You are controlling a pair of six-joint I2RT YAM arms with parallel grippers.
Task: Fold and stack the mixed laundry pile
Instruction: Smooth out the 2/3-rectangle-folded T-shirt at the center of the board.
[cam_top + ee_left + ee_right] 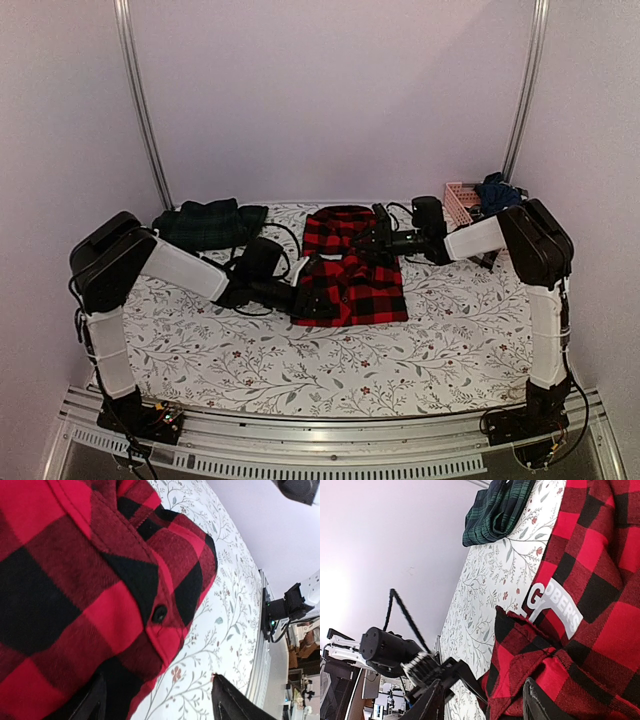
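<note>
On the table cloth (450,330) | flannel shirt (352,280) | left hand (157,702) spread at its edge | right hand (482,705) spread

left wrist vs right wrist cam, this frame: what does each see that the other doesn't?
Left wrist only: a black button near a folded edge of the red-and-black flannel shirt.
Right wrist only: the green tartan piece, lying apart from the shirt, and a white lettered label on the shirt, its text partly hidden.
Both: the flannel shirt close up, filling much of the view, lying on the leaf-patterned table cloth.
</note>
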